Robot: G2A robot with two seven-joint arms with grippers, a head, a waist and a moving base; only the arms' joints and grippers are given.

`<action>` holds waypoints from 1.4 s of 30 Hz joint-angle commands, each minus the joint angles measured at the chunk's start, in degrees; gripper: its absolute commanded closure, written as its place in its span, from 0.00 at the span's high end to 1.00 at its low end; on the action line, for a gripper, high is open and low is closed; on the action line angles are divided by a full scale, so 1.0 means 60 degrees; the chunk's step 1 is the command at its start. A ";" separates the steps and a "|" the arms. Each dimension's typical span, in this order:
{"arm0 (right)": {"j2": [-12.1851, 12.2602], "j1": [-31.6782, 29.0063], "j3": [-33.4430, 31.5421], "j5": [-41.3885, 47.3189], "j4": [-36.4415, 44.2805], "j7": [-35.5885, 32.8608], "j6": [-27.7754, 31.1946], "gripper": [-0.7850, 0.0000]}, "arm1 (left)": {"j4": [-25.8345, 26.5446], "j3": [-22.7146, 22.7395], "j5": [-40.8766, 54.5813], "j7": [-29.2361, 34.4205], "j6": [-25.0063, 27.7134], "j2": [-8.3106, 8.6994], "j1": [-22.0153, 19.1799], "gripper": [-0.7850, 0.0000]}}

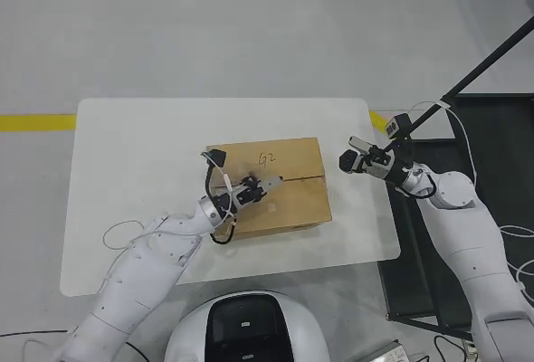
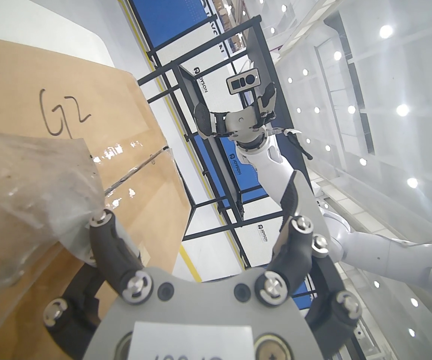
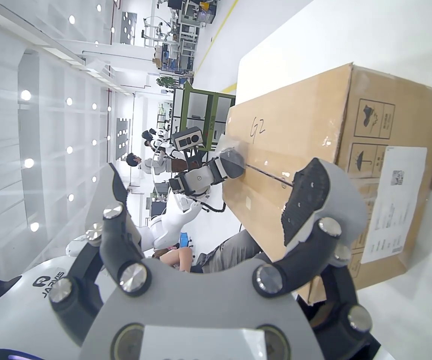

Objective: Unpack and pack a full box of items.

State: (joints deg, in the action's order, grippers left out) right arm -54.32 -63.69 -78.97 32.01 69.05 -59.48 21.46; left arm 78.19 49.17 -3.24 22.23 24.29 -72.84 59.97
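Box: one brown corrugated cardboard box (image 1: 294, 213), rectangular with crisp edges. It lies flat near the middle of the surface, a little to the right.
Box top: two flaps are shut and meet at one seam (image 2: 133, 174) that runs left to right. A handwritten mark (image 2: 62, 114) sits on the far flap.
Tape: one strip of clear, glossy, wrinkled film (image 2: 32, 189) is lifted off the seam and curls up from the cardboard.
Box side: the right-hand wall carries one white paper label (image 3: 396, 204) and printed handling symbols (image 3: 375, 117).
Surface: white, smooth, with rounded corners (image 1: 131, 181).
Left gripper: (image 1: 269, 185) it is over the box top at the seam, about midway along it. Its two black-padded fingers are spread wide apart and nothing is clamped between them. The lifted film lies against one finger (image 2: 103, 234). I cannot tell whether the gripper touches the cardboard.
Right gripper: (image 1: 348, 152) it is just beside the box's far right corner, apart from it, above the right edge of the surface. Its two fingers are spread with nothing between them, and their ribbed black pads (image 3: 306, 196) face the box's right wall.
Rack: one black metal frame with a dark shelf (image 1: 484, 181) stands right of the surface.
Floor: pale, with one yellow line (image 1: 23, 120) at the far left.
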 commanded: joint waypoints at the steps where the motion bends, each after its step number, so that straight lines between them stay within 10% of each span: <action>1: -0.0005 -0.0005 0.0003 -0.0037 0.0022 0.0008 -0.0031 1.00 | -0.0137 -0.0122 0.0021 -0.0018 0.0084 -0.0069 -0.0130 1.00; 18: -0.0062 0.0046 0.0047 -0.0237 -0.0022 0.0115 -0.0127 1.00 | -0.0595 -0.0457 0.1695 0.1819 0.1430 -0.0347 -0.0511 1.00; 42: -0.0377 0.1082 0.1396 -0.1138 0.0829 -0.0268 -0.0434 1.00 | 0.2882 0.4942 0.3736 0.1961 0.1880 0.0836 0.3197 1.00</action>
State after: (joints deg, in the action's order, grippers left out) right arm -56.42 -57.83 -71.40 25.63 73.62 -60.96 18.88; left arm 95.66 77.23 19.44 35.27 35.30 -67.95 78.47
